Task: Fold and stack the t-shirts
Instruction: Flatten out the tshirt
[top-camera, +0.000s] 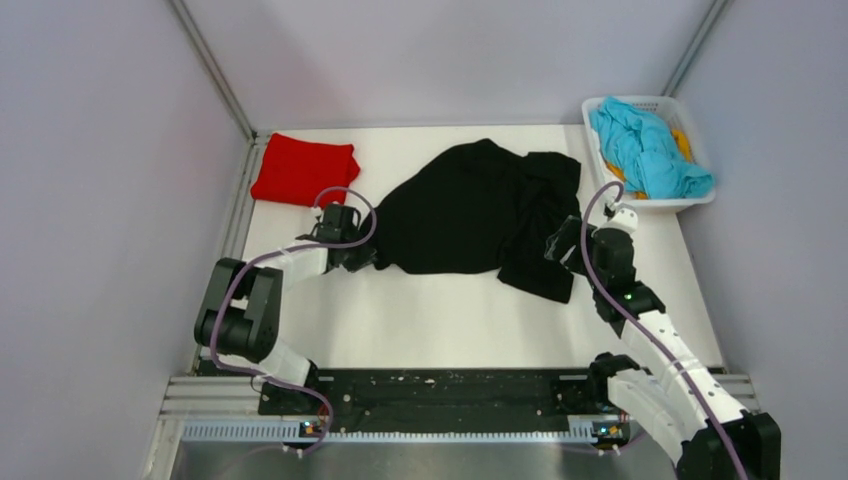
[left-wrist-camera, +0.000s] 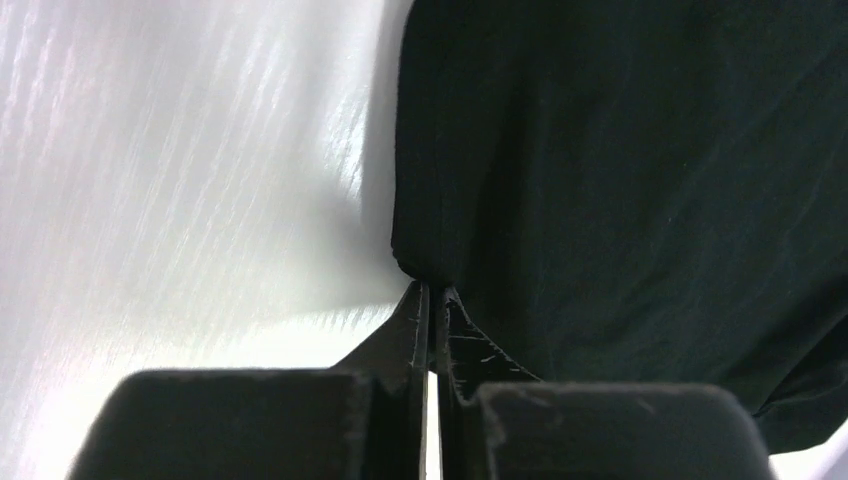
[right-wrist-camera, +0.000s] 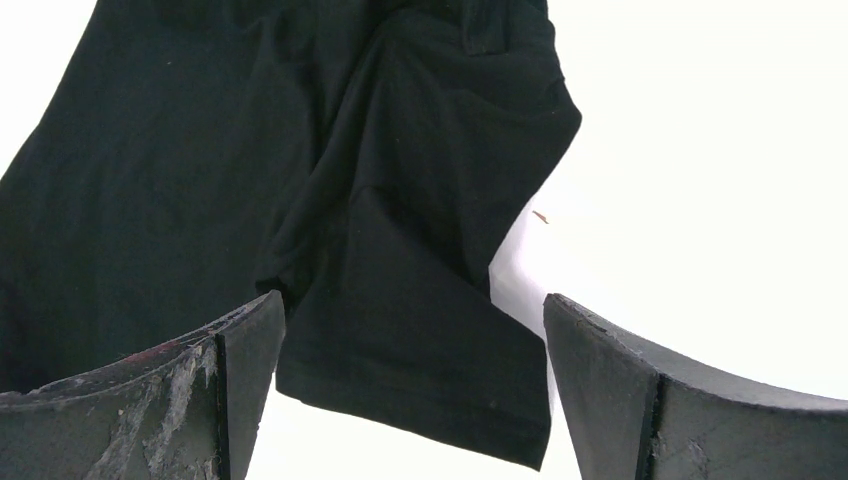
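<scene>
A black t-shirt (top-camera: 480, 215) lies crumpled in the middle of the white table. My left gripper (top-camera: 362, 258) is shut on its near left corner; in the left wrist view the closed fingertips (left-wrist-camera: 436, 300) pinch the hem of the black t-shirt (left-wrist-camera: 620, 170). My right gripper (top-camera: 556, 246) is open over the shirt's right side; in the right wrist view its gripper (right-wrist-camera: 415, 330) straddles a black sleeve (right-wrist-camera: 420, 320) without touching it. A folded red t-shirt (top-camera: 304, 169) lies at the back left. A blue t-shirt (top-camera: 648, 148) is bunched in the basket.
A white basket (top-camera: 700, 198) stands at the back right with something orange (top-camera: 682, 143) under the blue shirt. Grey walls close in the left, back and right sides. A black rail (top-camera: 440, 395) runs along the table's near edge.
</scene>
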